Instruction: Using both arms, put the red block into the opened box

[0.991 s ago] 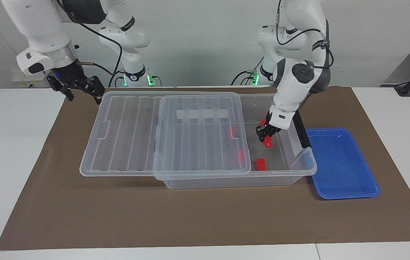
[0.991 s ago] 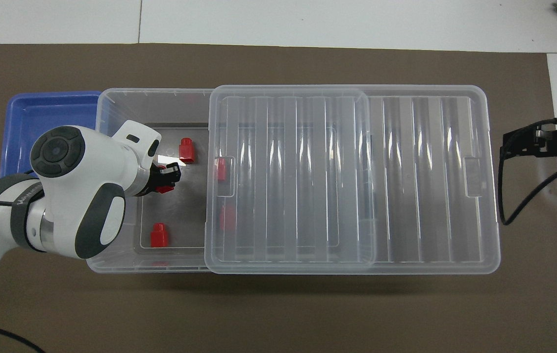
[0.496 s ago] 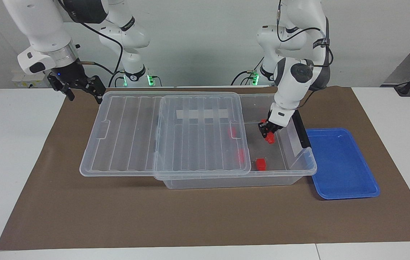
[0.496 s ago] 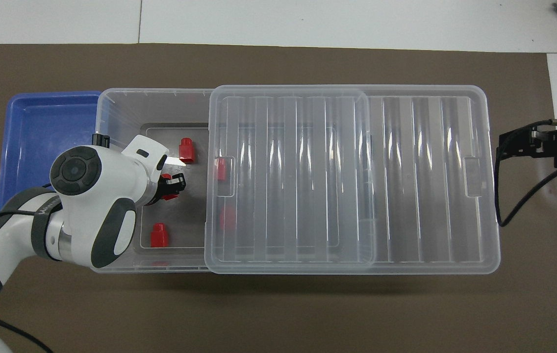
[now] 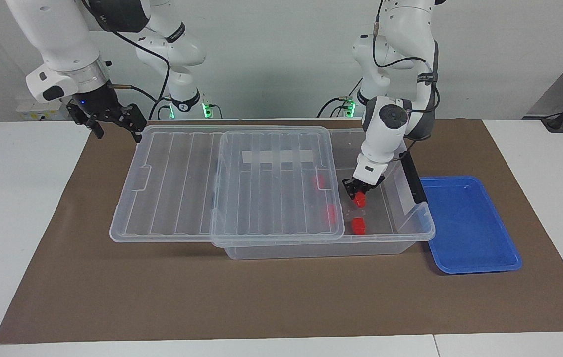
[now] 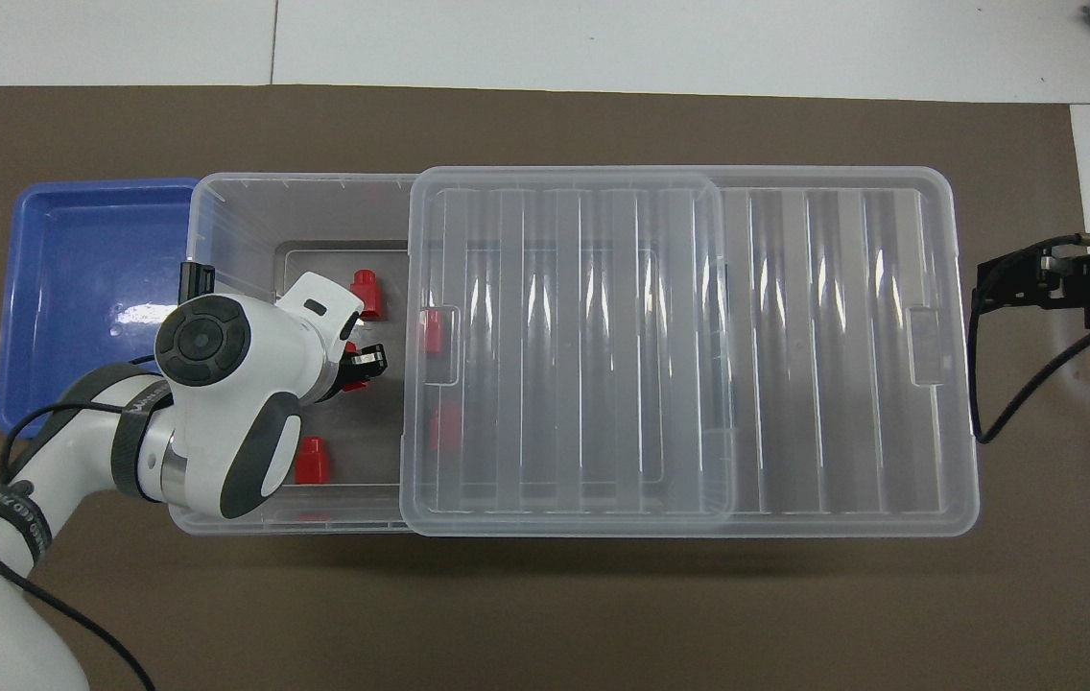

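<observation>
My left gripper (image 5: 357,190) is down inside the uncovered end of the clear box (image 5: 413,233), shut on a red block (image 5: 360,200) that hangs just above the box floor. In the overhead view the left gripper (image 6: 360,368) sits mostly under its own wrist, with a bit of the red block (image 6: 351,384) showing. The ribbed lid (image 5: 222,188) is slid toward the right arm's end and covers most of the box (image 6: 219,206). My right gripper (image 5: 112,120) hangs open just off the lid's (image 6: 699,355) end, holding nothing; (image 6: 1020,283) marks the right gripper in the overhead view.
Two loose red blocks (image 6: 366,292) (image 6: 312,462) lie on the box floor, and two more (image 6: 432,331) (image 6: 444,427) show through the lid. A blue tray (image 5: 472,230) stands empty beside the box at the left arm's end. A black bar handle (image 5: 413,177) lines that box end.
My left gripper has carried the red block toward the lid's edge and lower into the box. The right arm has barely moved.
</observation>
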Controlling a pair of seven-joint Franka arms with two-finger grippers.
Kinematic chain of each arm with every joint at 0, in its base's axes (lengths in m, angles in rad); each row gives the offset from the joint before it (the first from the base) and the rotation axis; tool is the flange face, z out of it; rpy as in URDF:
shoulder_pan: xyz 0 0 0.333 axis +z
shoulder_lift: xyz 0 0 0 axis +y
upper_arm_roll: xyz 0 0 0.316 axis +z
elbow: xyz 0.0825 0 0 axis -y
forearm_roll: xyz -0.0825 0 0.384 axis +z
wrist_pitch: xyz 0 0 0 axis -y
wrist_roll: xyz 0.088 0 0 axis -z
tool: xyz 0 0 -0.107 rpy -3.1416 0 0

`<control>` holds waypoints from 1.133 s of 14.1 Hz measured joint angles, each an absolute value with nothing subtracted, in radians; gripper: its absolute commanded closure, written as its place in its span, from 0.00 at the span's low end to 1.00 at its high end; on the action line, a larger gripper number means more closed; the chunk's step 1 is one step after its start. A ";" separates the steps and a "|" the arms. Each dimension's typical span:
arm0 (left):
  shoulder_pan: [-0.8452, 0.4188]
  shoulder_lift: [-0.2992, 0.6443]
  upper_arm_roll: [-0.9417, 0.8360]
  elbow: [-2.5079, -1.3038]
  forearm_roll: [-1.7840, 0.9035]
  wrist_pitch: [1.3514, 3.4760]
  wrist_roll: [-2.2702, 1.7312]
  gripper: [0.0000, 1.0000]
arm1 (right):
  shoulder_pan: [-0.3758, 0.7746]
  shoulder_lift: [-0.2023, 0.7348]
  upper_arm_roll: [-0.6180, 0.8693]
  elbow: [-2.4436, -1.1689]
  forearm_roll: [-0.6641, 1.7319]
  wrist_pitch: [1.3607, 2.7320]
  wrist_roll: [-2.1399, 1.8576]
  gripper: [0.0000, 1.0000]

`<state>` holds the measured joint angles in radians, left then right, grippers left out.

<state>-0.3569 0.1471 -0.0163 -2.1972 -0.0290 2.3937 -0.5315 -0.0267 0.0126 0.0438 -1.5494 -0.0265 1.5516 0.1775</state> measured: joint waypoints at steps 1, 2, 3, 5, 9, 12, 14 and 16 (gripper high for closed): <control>-0.357 0.155 -0.016 -2.197 -0.017 2.398 -0.531 1.00 | -0.028 0.012 0.044 -1.550 -0.026 1.552 0.177 0.00; -0.357 0.162 -0.016 -2.197 -0.011 2.401 -0.532 1.00 | -0.029 0.012 0.044 -1.553 -0.026 1.555 0.177 0.02; -0.357 0.166 -0.016 -2.197 -0.009 2.403 -0.531 1.00 | -0.029 0.011 0.044 -1.559 -0.026 1.571 0.177 0.12; -0.357 0.165 -0.016 -2.197 -0.006 2.404 -0.531 1.00 | -0.031 0.009 0.044 -1.576 -0.026 1.617 0.177 0.43; -0.357 0.166 -0.016 -2.196 -0.005 2.404 -0.531 0.47 | -0.040 -0.011 0.042 -1.650 -0.026 1.708 0.177 1.00; -0.358 0.165 -0.015 -2.190 -0.004 2.394 -0.531 0.43 | -0.059 -0.044 0.041 -1.765 -0.026 1.813 0.168 1.00; -0.357 0.161 -0.011 -2.146 -0.004 2.320 -0.531 0.39 | -0.083 -0.050 0.040 -1.822 -0.026 1.880 0.165 1.00; -0.357 0.148 -0.003 -2.050 -0.004 2.178 -0.529 0.34 | -0.102 -0.050 0.039 -1.861 -0.026 1.915 0.158 1.00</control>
<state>-0.3571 0.1483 -0.0030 -2.0502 -0.0036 2.1781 -0.5288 -0.1025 -0.0497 0.0387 -1.8614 -0.0261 1.9151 0.1579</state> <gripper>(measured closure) 0.410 0.991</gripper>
